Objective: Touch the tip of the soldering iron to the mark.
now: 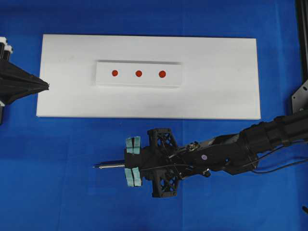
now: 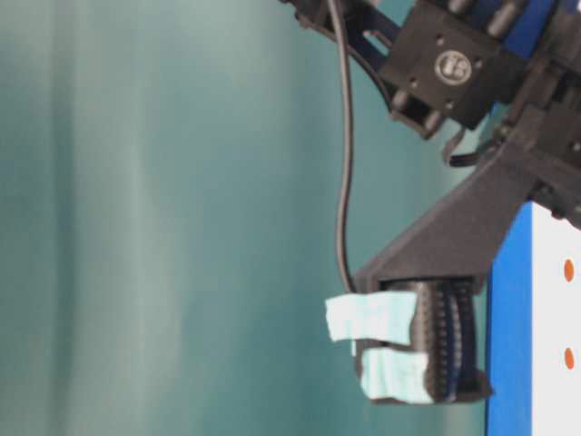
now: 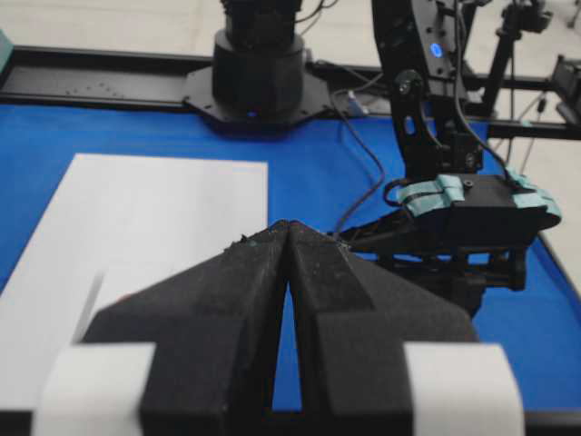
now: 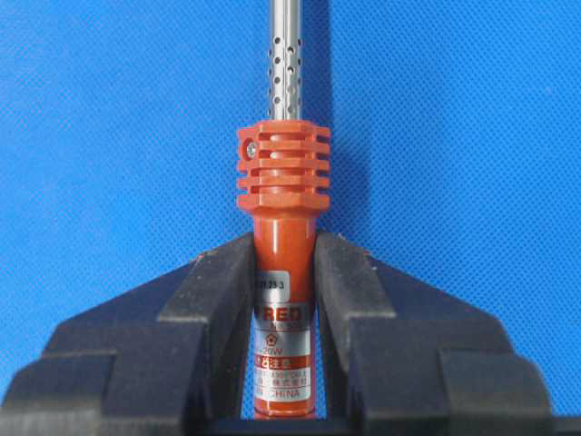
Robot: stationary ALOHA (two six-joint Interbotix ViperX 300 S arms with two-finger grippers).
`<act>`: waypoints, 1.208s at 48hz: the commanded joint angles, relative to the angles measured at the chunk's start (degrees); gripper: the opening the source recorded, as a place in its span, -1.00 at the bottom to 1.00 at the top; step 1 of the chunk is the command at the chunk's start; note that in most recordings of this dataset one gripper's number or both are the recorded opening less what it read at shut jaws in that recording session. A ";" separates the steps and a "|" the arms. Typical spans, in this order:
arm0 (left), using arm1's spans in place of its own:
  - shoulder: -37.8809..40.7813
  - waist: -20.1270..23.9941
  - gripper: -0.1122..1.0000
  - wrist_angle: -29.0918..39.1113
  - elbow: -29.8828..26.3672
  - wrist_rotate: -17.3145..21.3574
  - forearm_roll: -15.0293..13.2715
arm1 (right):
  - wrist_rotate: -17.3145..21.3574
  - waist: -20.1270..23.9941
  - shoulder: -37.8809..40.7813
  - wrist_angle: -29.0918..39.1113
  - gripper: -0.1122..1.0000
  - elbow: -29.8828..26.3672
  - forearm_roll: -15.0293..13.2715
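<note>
- Soldering iron (image 4: 283, 272): red-orange ribbed handle, perforated silver shaft, clamped in right gripper (image 4: 283, 313).
- Tip (image 1: 95, 166) over blue worktop (image 1: 48, 183), well apart from mark (image 1: 138, 73).
- Left gripper (image 3: 289, 272) closed, empty.

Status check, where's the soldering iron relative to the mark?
Right gripper shut on soldering iron; left gripper shut, empty. Tip over blue cloth, short of the mark. Nothing between.

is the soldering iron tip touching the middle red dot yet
Apart. The overhead view shows the tip over blue cloth, well below the white board, far from the mark.
</note>
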 commanded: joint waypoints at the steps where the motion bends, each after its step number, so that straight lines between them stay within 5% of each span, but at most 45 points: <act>1: 0.18 -0.26 -0.80 -0.26 -0.70 -0.09 0.09 | 0.09 -0.18 -0.79 -0.53 -0.68 -0.44 0.00; 24: 0.18 -0.09 -0.79 -0.26 -0.79 -0.09 0.09 | 0.09 -0.18 -0.70 -0.44 -0.65 -0.44 0.00; 27: 0.18 -0.09 -0.79 -0.26 -0.79 -0.09 0.09 | 0.09 -0.18 -0.70 -0.44 -0.49 -0.53 -0.09; 40: 0.18 -0.26 -0.79 -0.26 -0.79 -0.09 0.09 | 0.09 -0.18 -0.79 0.62 0.85 -0.88 -0.26; 58: 0.18 -0.09 -0.80 -0.26 -0.79 -0.09 0.09 | 0.09 -0.18 -3.69 3.34 0.79 -1.32 -0.18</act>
